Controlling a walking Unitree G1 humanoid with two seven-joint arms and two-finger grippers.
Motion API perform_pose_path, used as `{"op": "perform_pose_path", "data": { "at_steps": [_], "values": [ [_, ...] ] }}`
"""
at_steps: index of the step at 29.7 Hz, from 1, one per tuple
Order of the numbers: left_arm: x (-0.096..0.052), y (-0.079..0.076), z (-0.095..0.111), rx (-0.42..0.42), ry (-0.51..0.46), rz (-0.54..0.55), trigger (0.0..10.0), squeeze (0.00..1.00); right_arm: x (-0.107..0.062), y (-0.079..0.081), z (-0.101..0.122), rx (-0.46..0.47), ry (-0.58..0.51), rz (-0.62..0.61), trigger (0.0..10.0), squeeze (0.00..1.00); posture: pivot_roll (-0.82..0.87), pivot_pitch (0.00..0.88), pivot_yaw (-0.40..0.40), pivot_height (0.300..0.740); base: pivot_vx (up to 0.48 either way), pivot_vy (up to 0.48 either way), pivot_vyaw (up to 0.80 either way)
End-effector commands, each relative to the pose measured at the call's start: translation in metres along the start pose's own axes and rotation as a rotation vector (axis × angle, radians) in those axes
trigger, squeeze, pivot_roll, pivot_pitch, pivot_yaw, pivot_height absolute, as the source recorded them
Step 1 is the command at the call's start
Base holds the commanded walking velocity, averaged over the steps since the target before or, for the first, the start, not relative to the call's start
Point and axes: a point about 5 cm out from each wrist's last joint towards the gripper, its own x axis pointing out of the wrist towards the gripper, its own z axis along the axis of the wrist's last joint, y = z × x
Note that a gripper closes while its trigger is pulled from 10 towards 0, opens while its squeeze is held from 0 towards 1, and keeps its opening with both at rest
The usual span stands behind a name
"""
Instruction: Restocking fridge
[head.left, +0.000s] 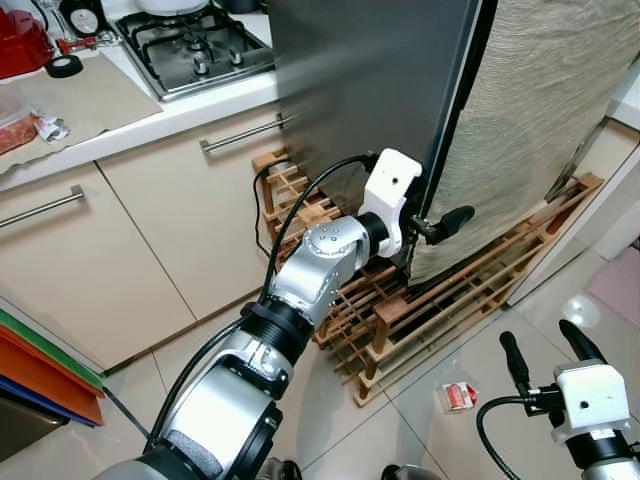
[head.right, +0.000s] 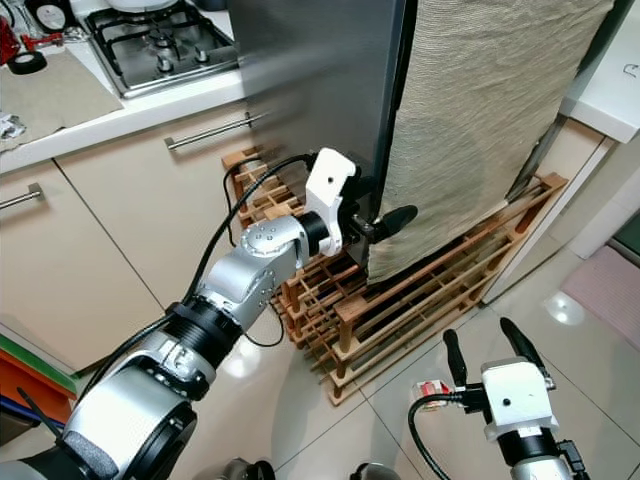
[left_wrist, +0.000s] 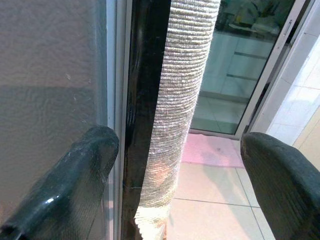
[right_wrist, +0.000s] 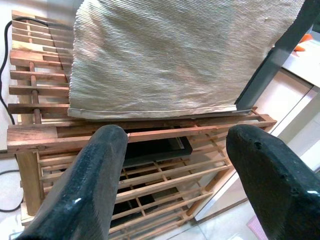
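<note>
Down low and nearest, the right gripper (head.left: 545, 352) hangs over the pale tiled floor (head.left: 460, 440), its two black fingers spread wide and holding nothing. Just beside it on the tiles lies a small red-and-white packet (head.left: 460, 397).

Up from there, the left gripper (head.left: 432, 228) is at the fridge (head.left: 370, 80) — reaching out to the front edge of its grey door, fingers parted wide. In the left wrist view one finger sits before the grey door face and the black edge strip runs up between the two, with neither seen pressing on it. The fridge stands tall at the end of the counter run, door surface matte dark grey, and a beige woven cloth (head.left: 540, 110) hangs down its side, its lower hem falling just above the wood.

A slatted wooden rack (head.left: 420, 310) leans along the fridge's foot, right under the left gripper, with a black cable (head.left: 262, 215) trailing along it by the cabinets.

Farther back — cream cabinets (head.left: 130, 240) with bar handles, a white counter (head.left: 150, 120) carrying a gas hob (head.left: 195, 45), a roll of black tape (head.left: 64, 66) and a red appliance (head.left: 20, 40). Coloured boards (head.left: 45, 370) stand on edge at the near left.
</note>
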Motion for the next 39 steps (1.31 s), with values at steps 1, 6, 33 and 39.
{"op": "perform_pose_path", "data": {
  "at_steps": [1,6,33,39],
  "values": [
    [0.0394,-0.0618,0.0266,-0.068,-0.094,-0.156,10.0,0.0,-0.0006,0.0009,-0.0011,0.001,0.001,0.001,10.0,0.0,-0.13,0.076,0.068,0.74,0.0,0.0,0.0],
    [0.0394,-0.0618,0.0266,-0.068,-0.094,-0.156,10.0,0.0,-0.0006,0.0009,-0.0011,0.001,0.001,0.001,10.0,0.0,-0.13,0.076,0.068,0.74,0.0,0.0,0.0],
    [0.0394,-0.0618,0.0266,-0.068,-0.094,-0.156,10.0,0.0,-0.0006,0.0009,-0.0011,0.001,0.001,0.001,10.0,0.0,-0.13,0.076,0.068,0.74,0.0,0.0,0.0],
    [0.0394,-0.0618,0.0266,-0.068,-0.094,-0.156,10.0,0.0,-0.0006,0.0009,-0.0011,0.001,0.001,0.001,10.0,0.0,-0.13,0.076,0.068,0.74,0.0,0.0,0.0]
  ]
}}
